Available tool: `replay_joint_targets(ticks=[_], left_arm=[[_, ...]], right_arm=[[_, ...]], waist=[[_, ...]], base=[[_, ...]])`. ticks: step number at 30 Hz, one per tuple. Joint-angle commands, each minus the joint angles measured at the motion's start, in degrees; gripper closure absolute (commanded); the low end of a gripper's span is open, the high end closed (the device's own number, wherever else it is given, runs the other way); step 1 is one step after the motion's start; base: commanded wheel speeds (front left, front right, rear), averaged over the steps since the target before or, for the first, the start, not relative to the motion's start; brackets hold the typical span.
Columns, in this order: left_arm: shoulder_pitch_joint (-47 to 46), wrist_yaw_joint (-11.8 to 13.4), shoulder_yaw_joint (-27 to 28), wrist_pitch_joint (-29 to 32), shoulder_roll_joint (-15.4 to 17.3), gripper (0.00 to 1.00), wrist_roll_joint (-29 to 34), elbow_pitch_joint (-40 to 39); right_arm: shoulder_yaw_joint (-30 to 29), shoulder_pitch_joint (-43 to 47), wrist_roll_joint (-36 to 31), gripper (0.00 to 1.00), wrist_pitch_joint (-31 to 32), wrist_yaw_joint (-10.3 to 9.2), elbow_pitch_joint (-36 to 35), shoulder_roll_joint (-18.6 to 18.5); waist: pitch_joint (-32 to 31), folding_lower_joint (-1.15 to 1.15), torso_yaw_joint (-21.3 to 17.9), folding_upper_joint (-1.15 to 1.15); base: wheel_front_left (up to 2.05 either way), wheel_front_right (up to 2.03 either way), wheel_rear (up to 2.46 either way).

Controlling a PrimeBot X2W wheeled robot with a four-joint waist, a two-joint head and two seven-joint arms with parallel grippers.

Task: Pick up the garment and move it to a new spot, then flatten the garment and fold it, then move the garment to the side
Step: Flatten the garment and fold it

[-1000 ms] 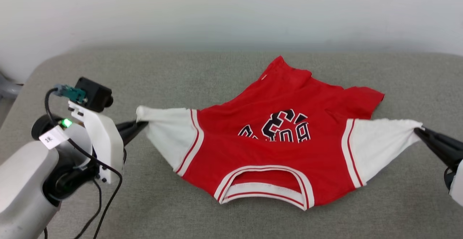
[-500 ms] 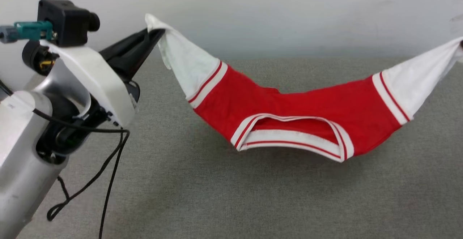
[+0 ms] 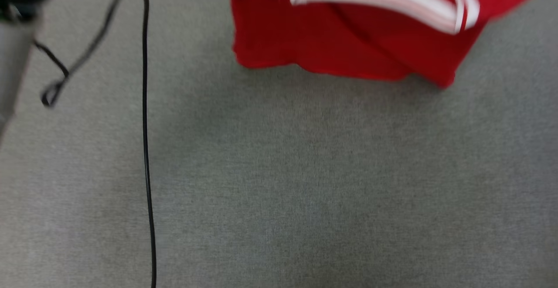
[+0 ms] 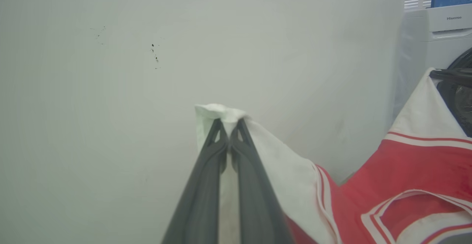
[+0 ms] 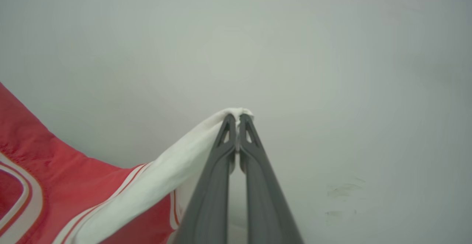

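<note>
The garment, a red jersey with striped collar trim, hangs in the air at the top of the head view, its red hem loose above the grey surface. In the left wrist view my left gripper is shut on the tip of one white sleeve. My right gripper is shut on the tip of the other white sleeve in the right wrist view. The right gripper's dark fingers also show at the far sleeve end in the left wrist view. The chest lettering is hidden.
A grey fabric surface spreads below the garment. A black cable from my left arm hangs down its left side. A pale wall stands behind, and a white washing machine is at the right of the left wrist view.
Both grippers have lifted the garment by its sleeves from the surface high into the air. The head view has shifted, so the shirt's hanging body now sits at its top edge.
</note>
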Motion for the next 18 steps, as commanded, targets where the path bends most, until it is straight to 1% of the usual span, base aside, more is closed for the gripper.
replay_joint_targets(ticks=[1,5,8,13,18], left_arm=[[-4.04,-0.46,0.39,-1.15,-0.87,1.0,1.32,2.13],[-13.77,-1.57,1.06,-2.9,-2.48,1.0,3.45,8.37],[-19.6,-2.21,1.2,-4.59,-3.7,1.0,4.38,12.91],[-28.24,-3.01,1.88,-5.98,-3.93,1.0,4.41,19.35],[-33.2,-3.62,1.79,-8.41,-3.36,1.0,4.16,24.71]], right_arm=[[0.61,-5.2,-2.23,1.0,-1.12,-0.04,2.18,0.69],[2.88,-16.77,-6.78,1.0,-3.17,-0.04,8.17,2.61],[4.13,-24.75,-9.79,1.0,-5.5,-0.04,13.09,4.25],[6.7,-35.84,-13.4,1.0,-9.11,-0.04,21.36,6.68],[9.07,-43.31,-15.39,1.0,-12.16,-0.04,28.93,8.18]], waist=[[6.54,-0.01,-0.48,0.0],[10.69,-0.01,-1.19,0.0],[12.7,-0.01,-1.46,0.0],[14.91,-0.01,-2.24,0.0],[16.05,-0.01,-2.34,0.0]], base=[[0.0,0.0,0.0],[0.0,0.0,0.0],[0.0,0.0,0.0],[0.0,0.0,0.0],[0.0,0.0,0.0]])
